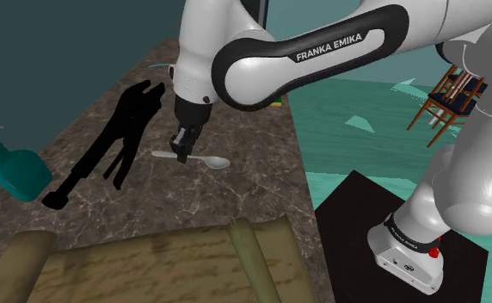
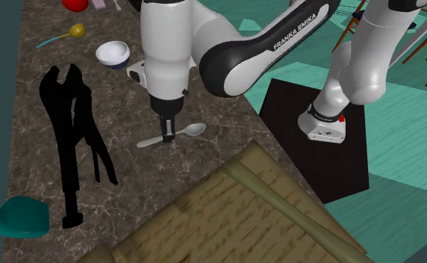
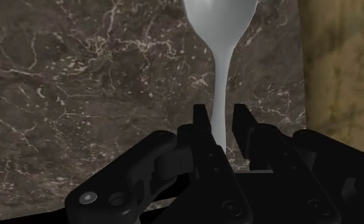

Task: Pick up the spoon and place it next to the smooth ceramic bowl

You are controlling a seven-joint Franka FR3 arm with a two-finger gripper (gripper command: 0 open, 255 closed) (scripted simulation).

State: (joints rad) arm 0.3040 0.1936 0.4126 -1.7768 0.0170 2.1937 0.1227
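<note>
Straddle, not clamp: the slightly parted fingers of the all-black gripper flank the thin handle of the pale grey spoon lying flat on the dark veined marble counter, its long axis running straight away between them, while the second exterior view adds the white round bowl, farther off on that view's left.

**Readable text: one brand name on the robot arm**

White capital letters spell "FRANKA EMIKA" along the black band of the white arm, seen in the shoulder view. In the second exterior view the same white words run slantwise up that black band. A dark ring at the arm's foot carries pale marks too small to read.
</note>
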